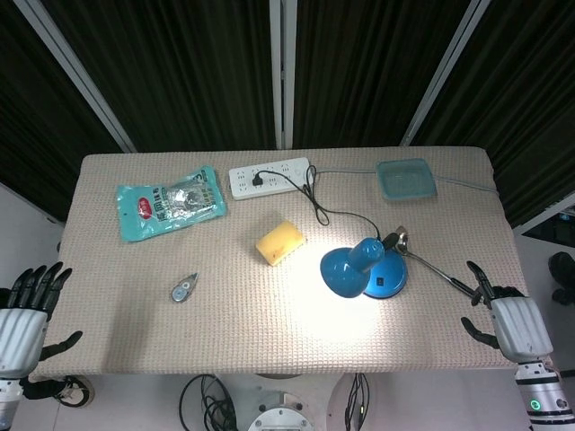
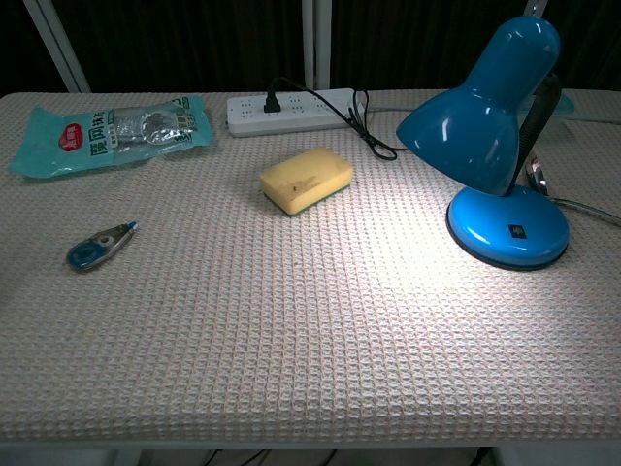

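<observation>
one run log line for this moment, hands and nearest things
left hand: open, off table edge | right hand: half closed, holds nothing, near long-handled metal spoon | blue desk lamp: lit

Left hand (image 1: pixel 22 319) sits low at the near left corner in the head view, palm down, dark fingers (image 1: pixel 36 280) spread and pointing away from the body, thumb (image 1: pixel 61 344) sticking out to the side, nothing in its grasp. Below it, the silver wrist runs out of the picture's bottom edge. Over on the other side, right hand (image 1: pixel 510 316) hovers at the near right corner, index finger reaching forward, the others curled, thumb angled inward, holding nothing. Its wrist shows a green light lower down. Neither hand shows in the chest view.
</observation>
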Controlling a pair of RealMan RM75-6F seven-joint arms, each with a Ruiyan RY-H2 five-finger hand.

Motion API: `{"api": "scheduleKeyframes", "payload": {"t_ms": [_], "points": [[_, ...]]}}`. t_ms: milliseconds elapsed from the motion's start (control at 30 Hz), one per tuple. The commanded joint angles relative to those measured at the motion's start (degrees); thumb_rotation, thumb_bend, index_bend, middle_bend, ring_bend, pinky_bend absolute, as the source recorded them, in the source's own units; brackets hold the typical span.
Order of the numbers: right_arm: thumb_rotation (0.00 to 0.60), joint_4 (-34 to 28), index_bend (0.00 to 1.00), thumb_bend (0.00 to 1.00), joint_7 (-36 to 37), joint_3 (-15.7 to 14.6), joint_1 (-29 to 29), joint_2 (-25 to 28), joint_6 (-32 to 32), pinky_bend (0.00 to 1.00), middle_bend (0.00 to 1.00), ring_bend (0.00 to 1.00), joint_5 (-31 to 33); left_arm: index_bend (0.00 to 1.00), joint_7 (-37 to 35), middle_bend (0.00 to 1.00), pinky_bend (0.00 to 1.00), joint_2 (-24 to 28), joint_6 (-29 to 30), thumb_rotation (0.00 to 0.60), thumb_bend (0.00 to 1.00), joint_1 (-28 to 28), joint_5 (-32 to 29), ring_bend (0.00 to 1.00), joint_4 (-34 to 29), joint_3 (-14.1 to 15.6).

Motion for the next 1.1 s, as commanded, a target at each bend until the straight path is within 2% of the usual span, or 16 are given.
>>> {"api": "scheduleKeyframes", "payload": {"t_ms": [33, 100, 233, 333, 667, 1100], "points": [[0.600, -0.6, 0.00, 0.18, -0.6, -0.2, 0.6, -0.3, -1.0, 0.90, 1.00, 0.96, 0.0, 0.02, 0.3, 0.00, 0.00, 0.1, 0.3, 0.600, 0.06, 0.2, 0.1, 0.00, -0.1, 0.1], [0.600, -1.2, 0.00, 0.22, -1.6, -0.2, 1.4, -0.7, -2.1, 0.90, 1.00, 0.97, -0.5, 0.02, 0.0, 0.00, 0.00, 0.1, 0.5, 0.600, 0.06, 0.3, 0.1, 0.00, -0.3, 0.0], [0.600, -3.3, 0.00, 0.54, -5.9, -0.7, 3.6, -1.2, -6.5, 0.90, 1.00, 0.97, -0.1, 0.02, 0.3, 0.00, 0.00, -0.1, 0.4, 0.600, 0.06, 0.3, 0.2, 0.00, -0.1, 0.2], [0.600, -4.7, 0.00, 0.64, -8.8, -0.9, 5.0, -1.9, -9.7, 0.90, 1.00, 0.97, 1.0, 0.02, 0.2, 0.00, 0.00, -0.3, 0.3, 0.600, 0.06, 0.4, -0.1, 0.00, 0.1, 0.2], [0.600, -5.0, 0.00, 0.65, -18.9, 0.2, 10.4, -7.9, -19.2, 0.90, 1.00, 0.97, 10.1, 0.02, -0.8, 0.00, 0.00, -0.1, 0.2, 0.600, 0.06, 0.4, -0.5, 0.00, 0.6, 0.1], [0.600, -3.3, 0.00, 0.65, -24.7, 1.3, 14.3, -11.8, -22.5, 0.90, 1.00, 0.97, 21.0, 0.02, -2.4, 0.00, 0.00, -0.4, 0.2, 0.600, 0.06, 0.4, -0.7, 0.00, 2.0, 0.1]]}}
